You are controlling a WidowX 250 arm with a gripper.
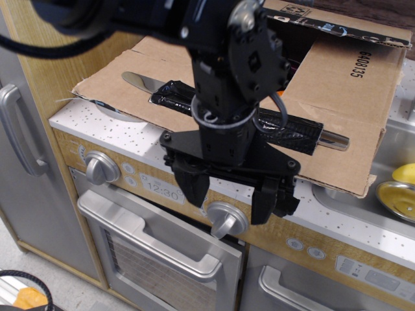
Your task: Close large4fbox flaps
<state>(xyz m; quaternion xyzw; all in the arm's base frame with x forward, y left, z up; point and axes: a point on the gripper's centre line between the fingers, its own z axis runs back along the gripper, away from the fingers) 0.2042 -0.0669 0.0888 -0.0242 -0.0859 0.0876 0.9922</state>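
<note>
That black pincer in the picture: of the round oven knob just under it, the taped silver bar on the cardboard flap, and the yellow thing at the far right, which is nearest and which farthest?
1. The oven knob, directly below the pincer, between its fingertips.
2. The taped silver bar, above and behind, lying on the flap.
3. The yellow thing, at the right edge.

Toy stove (162, 227) (speckled top), wood panel (71, 39), grey floor (65, 288).

The gripper (228, 198) hangs downward, jaws spread apart.
</note>
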